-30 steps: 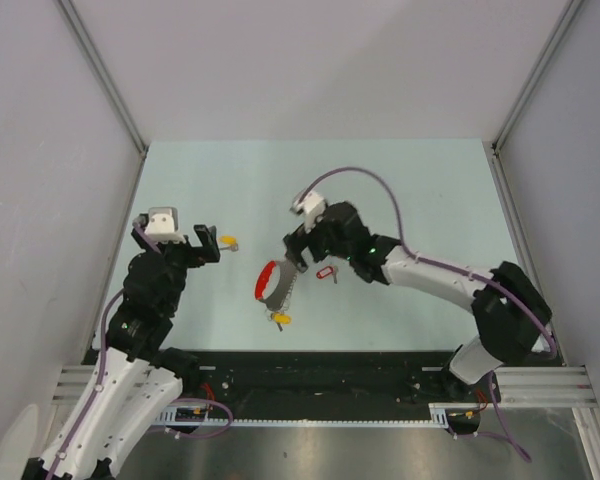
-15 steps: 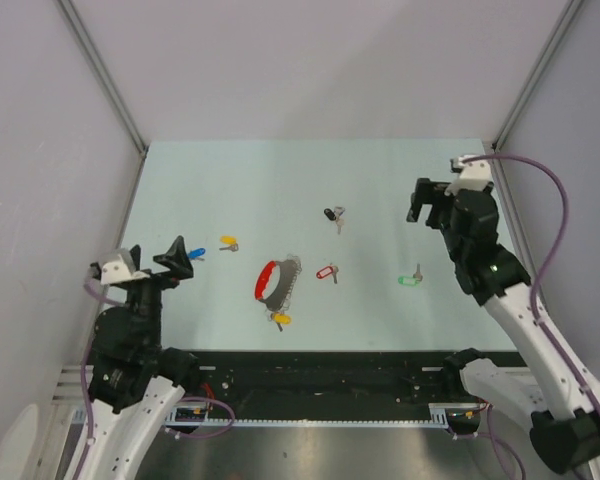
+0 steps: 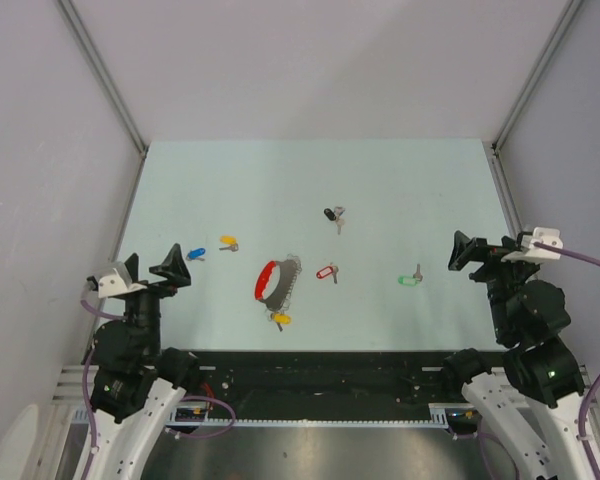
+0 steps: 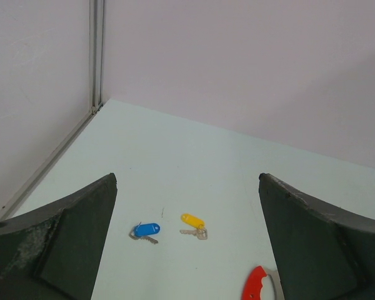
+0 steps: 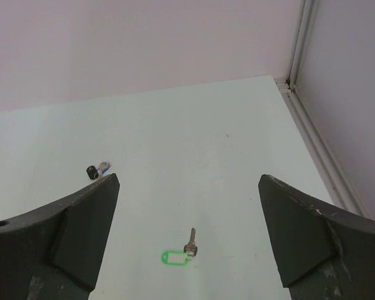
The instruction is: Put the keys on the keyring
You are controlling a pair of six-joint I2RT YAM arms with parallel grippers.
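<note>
The left claw (image 3: 152, 268) and right claw (image 3: 480, 250) are hanging wide and empty over the near corners of the table (image 3: 400, 180).
The keyring (image 3: 276, 282) is lying mid-table toward the near edge, its long axis running near to far, somewhat closer to the left claw. The blue key (image 3: 196, 254) is sitting just beside the left claw and the green key (image 3: 408, 280) near the right, each on the claw's side toward the table's middle, so each arm is probably best placed for its own neighbour.

I find no legible text, label, brand, number or sign on any item in my views.
</note>
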